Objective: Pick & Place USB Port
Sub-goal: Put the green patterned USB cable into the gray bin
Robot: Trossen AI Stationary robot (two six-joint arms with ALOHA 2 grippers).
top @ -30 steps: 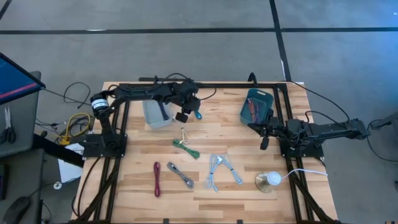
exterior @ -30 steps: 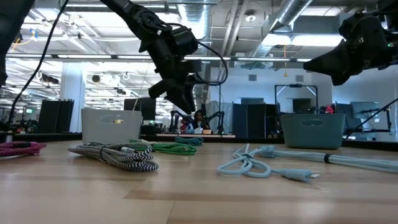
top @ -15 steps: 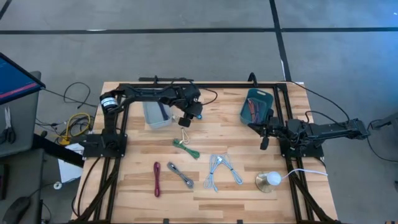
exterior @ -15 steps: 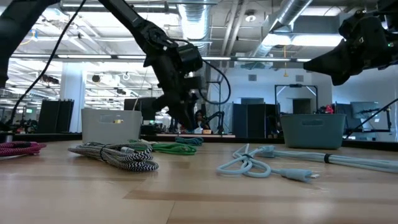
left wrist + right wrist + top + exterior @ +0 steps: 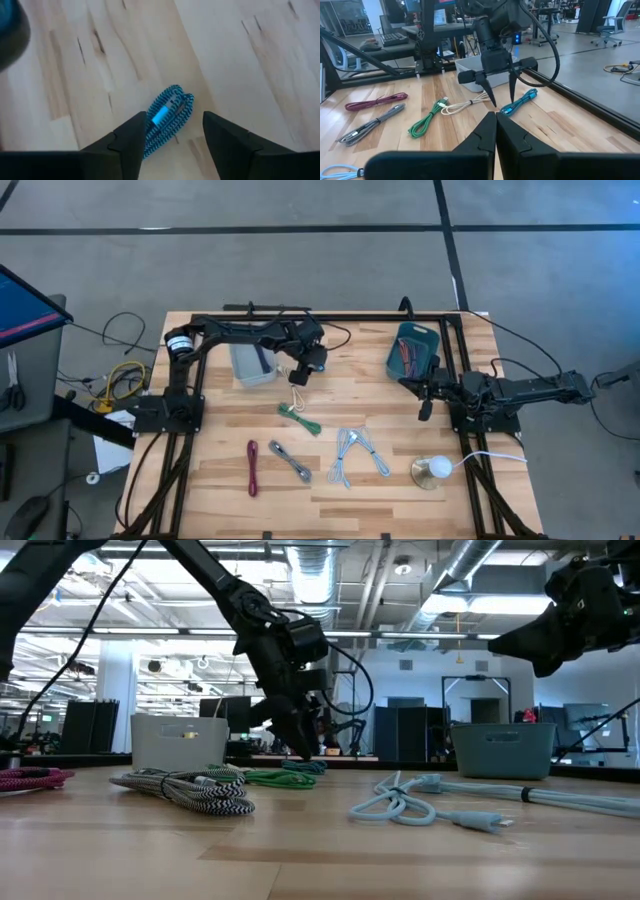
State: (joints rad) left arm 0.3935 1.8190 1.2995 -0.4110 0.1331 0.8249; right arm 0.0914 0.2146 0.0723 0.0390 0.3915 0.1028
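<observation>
A blue braided cable (image 5: pixel 167 117) lies coiled on the wood table, also seen in the right wrist view (image 5: pixel 521 103) and the high view (image 5: pixel 319 365). My left gripper (image 5: pixel 175 121) is open and low over it, pointing down, one finger on each side of the coil; I see no touch. From the right wrist view the left gripper (image 5: pixel 501 100) stands just in front of the pale bin (image 5: pixel 472 70). My right gripper (image 5: pixel 495 125) is shut and waits at the table's right side (image 5: pixel 422 406).
A pale bin (image 5: pixel 250 364) sits left of the left gripper, and a teal bin (image 5: pixel 412 350) with cables sits at the far right. Green (image 5: pixel 300 418), white (image 5: pixel 297 395), magenta (image 5: pixel 252 467), grey striped (image 5: pixel 290 462) and light blue (image 5: pixel 355 452) cables lie nearer. A round white object (image 5: pixel 436 469) sits near right.
My left gripper has come down toward the blue cable and shifted slightly toward the near edge, ending close to the table with its fingers pointing down. It has stayed open. The cable has not moved.
</observation>
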